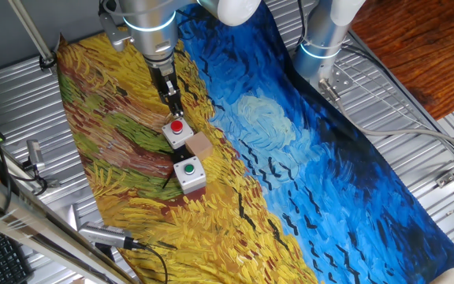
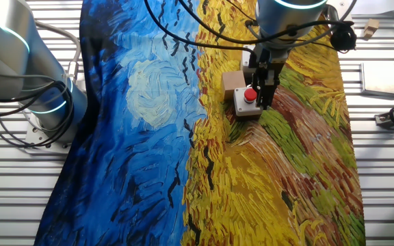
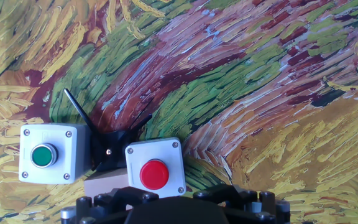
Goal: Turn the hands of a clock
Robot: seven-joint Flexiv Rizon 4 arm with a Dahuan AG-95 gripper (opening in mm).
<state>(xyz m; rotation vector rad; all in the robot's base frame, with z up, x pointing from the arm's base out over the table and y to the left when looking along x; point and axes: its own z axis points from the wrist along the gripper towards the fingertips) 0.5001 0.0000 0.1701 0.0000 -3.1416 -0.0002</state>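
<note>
In one fixed view, the hand (image 1: 172, 107) is seen poised just above the red-button box (image 1: 177, 132), left of centre on the painted cloth (image 1: 329, 158) spread over the desk. A green-button box (image 1: 188, 174) is set below it in the frame, and a wooden block (image 1: 201, 145) is lodged just beside both. A thin black pointer (image 1: 168, 182) is glimpsed at the green box's left edge.

In the other fixed view, the hand (image 2: 265, 94) is shown at upper right of centre, over the red-button box (image 2: 246, 100), with the wooden block (image 2: 232, 82) to its left. The fingers are set wide.

In the hand view, the red-button box (image 3: 154, 172) is framed at bottom centre and the green-button box (image 3: 47, 154) at lower left. Between them a black piece (image 3: 114, 142) is wedged, its thin pointer (image 3: 78, 111) slanting toward upper left. This is judged to be the clock's hand, though no dial is made out.

The risk is judged plain: the red button could be pressed by a straight descent, or the slim pointer missed or bent, since it is crowded by both boxes.
</note>
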